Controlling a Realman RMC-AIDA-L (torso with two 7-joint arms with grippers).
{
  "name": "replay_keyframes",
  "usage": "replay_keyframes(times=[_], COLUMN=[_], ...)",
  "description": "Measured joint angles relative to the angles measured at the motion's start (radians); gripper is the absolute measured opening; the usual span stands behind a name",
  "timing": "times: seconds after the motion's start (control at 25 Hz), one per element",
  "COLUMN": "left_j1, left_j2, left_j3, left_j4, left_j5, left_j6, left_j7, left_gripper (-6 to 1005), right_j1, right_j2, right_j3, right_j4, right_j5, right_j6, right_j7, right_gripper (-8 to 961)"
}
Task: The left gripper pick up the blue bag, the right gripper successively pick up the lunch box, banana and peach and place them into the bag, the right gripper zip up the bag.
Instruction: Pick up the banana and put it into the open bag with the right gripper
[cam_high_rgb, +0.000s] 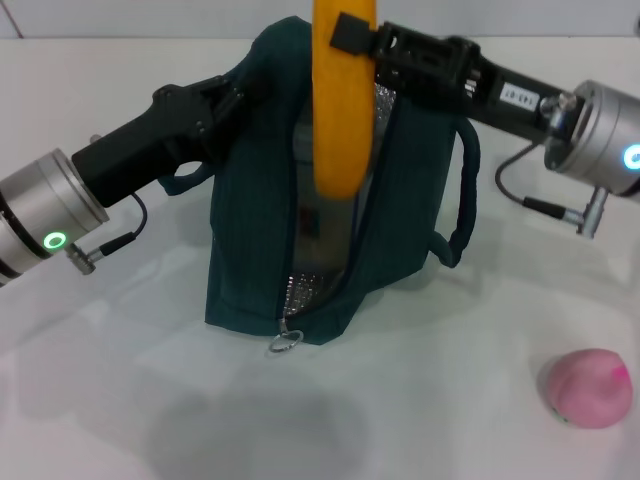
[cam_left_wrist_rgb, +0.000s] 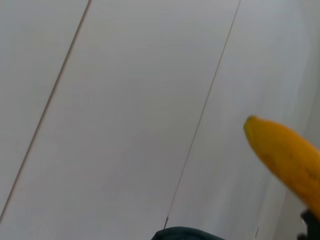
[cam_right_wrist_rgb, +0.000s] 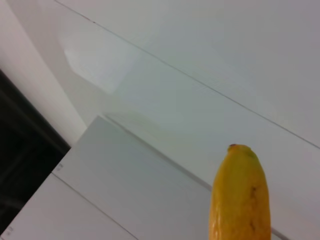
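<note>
The blue bag (cam_high_rgb: 240, 250) stands upright mid-table with its zipper open, showing a silver lining. My left gripper (cam_high_rgb: 235, 95) is shut on the bag's upper left edge, holding it up. My right gripper (cam_high_rgb: 350, 35) is shut on the banana (cam_high_rgb: 340, 110), which hangs upright above the bag's opening, its lower end level with the open zipper. The banana (cam_left_wrist_rgb: 287, 160) also shows in the left wrist view, and the banana (cam_right_wrist_rgb: 240, 195) in the right wrist view. The peach (cam_high_rgb: 590, 388) lies on the table at the front right. The lunch box is inside the bag.
A white table (cam_high_rgb: 120, 400) carries everything. The bag's zipper pull ring (cam_high_rgb: 282, 343) lies on the table in front of the bag. A dark strap (cam_high_rgb: 465, 200) loops out on the bag's right side.
</note>
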Motion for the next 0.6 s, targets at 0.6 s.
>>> replay_keyframes(times=[0.6], left_j1=[-0.005], left_j2=[0.0], left_j3=[0.0], left_j4=[0.0], left_j5=[0.005], left_j6=[-0.001], left_j7=[-0.001], left_gripper=[68], right_j1=[-0.067], right_j2=[0.0], right_j3=[-0.108], right_j4=[-0.053], right_j5=[0.032], right_j6=[0.112], right_j7=[-0.081], right_gripper=[442])
